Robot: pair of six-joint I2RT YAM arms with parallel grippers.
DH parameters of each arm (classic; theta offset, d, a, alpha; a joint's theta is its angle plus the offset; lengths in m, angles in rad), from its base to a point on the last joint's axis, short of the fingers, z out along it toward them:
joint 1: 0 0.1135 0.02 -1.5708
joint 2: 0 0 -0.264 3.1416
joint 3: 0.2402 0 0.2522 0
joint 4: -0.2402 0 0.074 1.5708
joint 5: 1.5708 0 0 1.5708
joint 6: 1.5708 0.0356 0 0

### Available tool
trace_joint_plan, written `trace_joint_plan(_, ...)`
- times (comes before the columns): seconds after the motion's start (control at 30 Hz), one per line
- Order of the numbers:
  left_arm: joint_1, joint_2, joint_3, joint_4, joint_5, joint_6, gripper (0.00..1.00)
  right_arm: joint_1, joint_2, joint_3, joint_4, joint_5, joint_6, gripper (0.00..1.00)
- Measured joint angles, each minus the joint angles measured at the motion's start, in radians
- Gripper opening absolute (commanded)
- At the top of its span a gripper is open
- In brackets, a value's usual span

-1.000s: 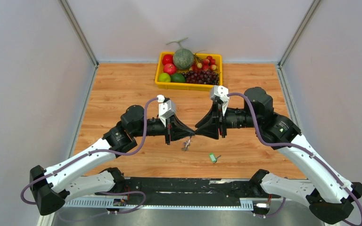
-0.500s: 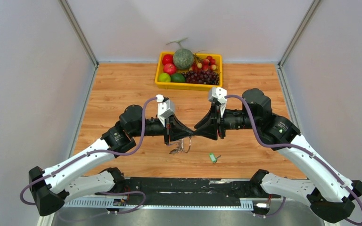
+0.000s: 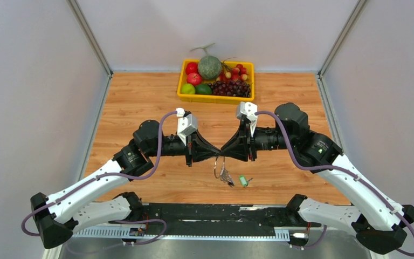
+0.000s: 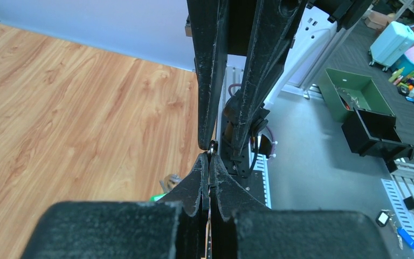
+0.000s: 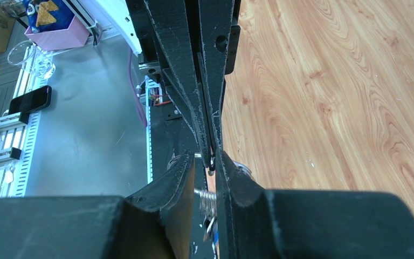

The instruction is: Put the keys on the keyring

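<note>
The keyring [image 3: 215,167] hangs just below the centre of the top view, a thin wire loop straight under the spot where the two arms' tips meet. A small bunch of the keys [image 3: 226,178] trails from its lower edge toward the lower right. The bunch hangs clear of the wood. One green-headed key [image 3: 243,181] lies apart on the table [image 3: 140,97], just right of the bunch.

The right gripper [image 3: 222,154] comes in from the right of the frame. In its own wrist view its fingers [image 5: 232,183] stand a narrow gap apart, and a short stack of silvery metal bridges that gap – they have not yet closed on it, and it looks like the ring seen edge-on. More metal dangles beneath it.

The left gripper [image 3: 216,154] comes in from the left, tip to tip with the other. Its fingers [image 4: 194,183] are pressed together, leaving only a hairline seam. A pale sliver shows in that seam – ring wire or not, I cannot tell.

At the top centre of the overhead view, well apart from the arms, a yellow crate [image 3: 215,99] of fruit sits at the table's far edge.
</note>
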Motion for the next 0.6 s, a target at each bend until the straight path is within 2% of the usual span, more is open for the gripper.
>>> trace_joint_plan(0.43,0.000,-0.018,0.000,-0.016,-0.001,0.000,0.00,0.013,0.001,0.000,-0.019,0.016,-0.010,0.14)
trace_joint_plan(0.57,0.000,-0.023,0.000,-0.019,-0.001,0.000,0.00,0.018,0.002,-0.001,-0.019,0.019,-0.014,0.00)
trace_joint_plan(0.6,0.000,-0.023,0.000,-0.022,0.000,0.000,0.00,0.020,0.002,-0.001,-0.021,0.023,-0.015,0.00)
